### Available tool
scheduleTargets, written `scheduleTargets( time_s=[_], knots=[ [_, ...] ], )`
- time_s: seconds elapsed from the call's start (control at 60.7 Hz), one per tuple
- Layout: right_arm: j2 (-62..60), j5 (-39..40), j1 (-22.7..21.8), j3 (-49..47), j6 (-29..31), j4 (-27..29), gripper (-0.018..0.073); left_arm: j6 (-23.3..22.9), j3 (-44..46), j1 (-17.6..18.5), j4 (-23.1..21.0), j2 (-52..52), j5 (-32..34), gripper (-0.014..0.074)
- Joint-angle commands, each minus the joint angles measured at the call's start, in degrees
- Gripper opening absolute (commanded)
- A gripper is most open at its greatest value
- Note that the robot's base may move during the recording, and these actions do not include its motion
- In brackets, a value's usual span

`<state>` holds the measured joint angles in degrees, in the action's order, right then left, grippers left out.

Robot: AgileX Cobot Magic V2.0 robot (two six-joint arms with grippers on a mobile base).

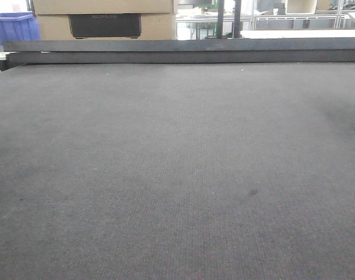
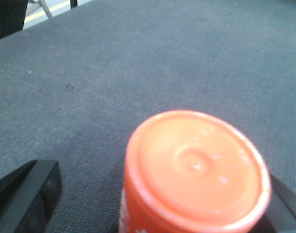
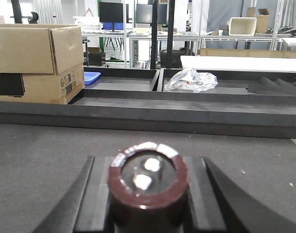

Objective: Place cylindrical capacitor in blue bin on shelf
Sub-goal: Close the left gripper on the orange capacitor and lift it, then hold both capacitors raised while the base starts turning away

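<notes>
Your right jaws seem clenched on the capacitor (image 3: pixel 148 187), which stands upright between them over the grey table (image 3: pixel 36 160). Your left jaws are released, spread wide around an orange container (image 2: pixel 194 170).

The cylindrical capacitor (image 3: pixel 148 187) sits between the fingers (image 3: pixel 225 204) of my right gripper (image 3: pixel 148 199). Behind it lies a trough (image 3: pixel 186 104), with a cardboard box (image 3: pixel 36 63) at the left.

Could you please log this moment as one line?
right gripper: holds cylindrical capacitor | left gripper: open around orange cylinder
</notes>
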<state>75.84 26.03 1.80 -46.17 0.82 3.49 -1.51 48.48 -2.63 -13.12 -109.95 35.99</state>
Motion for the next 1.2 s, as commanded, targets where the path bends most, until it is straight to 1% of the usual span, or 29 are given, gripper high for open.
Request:
scheduleTargets(
  time_s=[0.0, 0.033, 0.066, 0.115, 0.165, 0.181, 0.214, 0.231, 0.28, 0.362, 0.395, 0.461, 0.511, 0.593, 0.692, 0.741, 0.823, 0.922, 1.087, 1.186],
  knots=[
    [-0.7, 1.0, 0.1, 0.2, 0.1, -0.4, -0.0146, 0.0, 0.4, 0.0, -0.1, -0.1, 0.4, 0.0512],
    [-0.7, 0.6, 0.1, 0.2, 0.1, -0.4, -0.0146, 0.0, 0.4, 0.0, -0.1, -0.1, 0.4, 0.0465],
    [-0.7, 0.0, 0.1, 0.2, 0.1, -0.4, -0.0146, 0.0, 0.4, 0.0, -0.1, -0.1, 0.4, 0.0395],
    [-0.7, -0.9, 0.1, 0.2, 0.1, -0.4, -0.0146, 0.0, 0.4, 0.0, -0.1, -0.1, 0.4, 0.0261],
    [-0.7, -2.0, 0.1, 0.2, 0.1, -0.4, -0.0146, 0.0, 0.4, 0.0, 0.0, -0.1, 0.4, 0.0151],
    [-0.7, -2.7, 0.1, 0.2, 0.1, -0.4, -0.0146, 0.0, 0.4, 0.0, 0.4, -0.1, 0.3, 0.0096],
    [-0.7, -3.6, 0.1, 0.2, 0.1, -0.4, -0.0146, 0.0, 0.4, 0.0, 1.3, 0.0, -0.1, 0.0024],
    [-0.7, -4.3, 0.1, 0.2, 0.1, -0.4, -0.0146, 0.0, 0.4, 0.0, 2.0, 0.2, -0.5, -0.0027],
    [-0.7, -6.7, 0.1, 0.1, 0.1, -0.4, -0.0146, 0.0, 0.4, 0.0, 3.6, 0.9, -1.4, -0.0114],
    [-1.1, -12.3, 0.1, -1.2, 0.1, -0.4, -0.0146, 0.0, 0.4, 0.1, 7.2, 3.4, -4.2, -0.0111],
    [-1.3, -15.7, 0.1, -2.2, 0.1, -0.4, -0.0146, 0.0, 0.4, 0.4, 8.4, 5.0, -5.7, -0.0111],
    [-1.7, -22.5, 0.1, -4.2, 0.1, -0.4, -0.0146, 0.0, 0.5, 0.6, 9.5, 8.1, -9.3, -0.0111],
    [-1.8, -27.4, 0.1, -6.3, 0.1, -0.4, -0.0146, 0.0, 1.2, 0.7, 10.3, 11.1, -13.3, -0.0111],
    [-1.8, -33.8, 0.1, -9.6, 0.1, -0.4, -0.0146, 0.0, 3.4, 1.1, 11.6, 16.5, -23.2, -0.0111],
    [-1.8, -39.8, 0.1, -12.2, 0.1, -0.4, -0.0146, 0.0, 7.0, 2.3, 15.3, 21.6, -34.2, -0.0111],
    [-1.8, -42.7, 0.1, -13.3, 0.1, -0.4, -0.0146, 0.0, 9.3, 3.4, 17.3, 24.4, -40.5, -0.0111],
    [-2.5, -47.6, 0.1, -14.2, 0.1, -0.4, -0.0146, 0.0, 12.7, 5.5, 18.7, 27.7, -47.2, -0.0111],
    [-5.6, -50.8, 0.1, -14.1, 0.1, -0.4, -0.0146, 0.0, 16.7, 8.8, 20.0, 32.4, -55.2, -0.0111],
    [-13.2, -53.2, 0.1, -12.5, 0.1, -0.8, -0.0146, 0.0, 20.1, 13.9, 19.8, 39.2, -63.6, -0.0111],
    [-18.0, -58.5, 0.1, -12.2, 0.1, -0.8, -0.0146, 0.0, 20.4, 15.8, 19.8, 43.5, -68.2, -0.0111]
  ],
)
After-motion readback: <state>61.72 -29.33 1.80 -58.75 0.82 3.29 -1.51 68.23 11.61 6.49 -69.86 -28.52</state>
